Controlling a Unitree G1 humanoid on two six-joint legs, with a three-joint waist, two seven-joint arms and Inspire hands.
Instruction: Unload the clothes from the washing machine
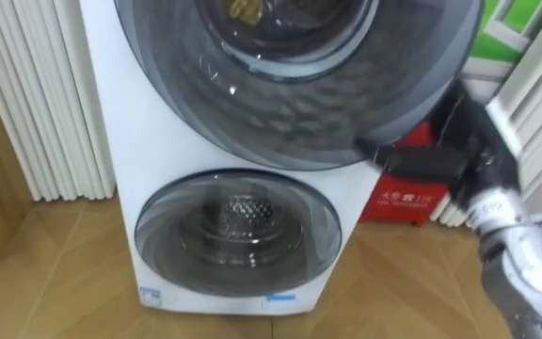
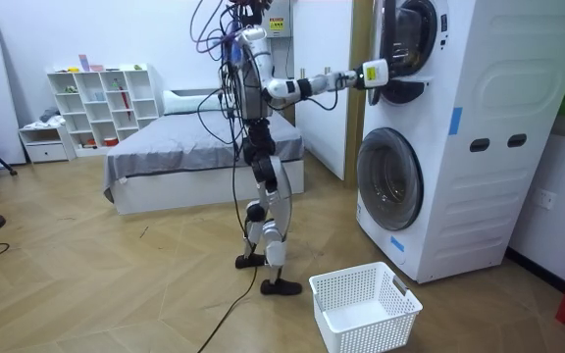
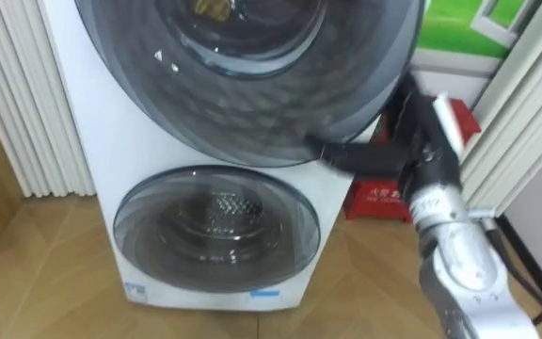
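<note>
Right hand is reaching to the upper door's lower right rim; its hold cannot be told. Yellowish clothes are showing behind that glass, long axis unreadable. White basket is sitting on open floor before the washing machine.

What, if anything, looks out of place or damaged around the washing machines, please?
Nothing stands out: the lower door sits flush and intact, the white basket stands upright on the floor, nothing is spilled, and the right hand is at the rim of the upper door.
</note>
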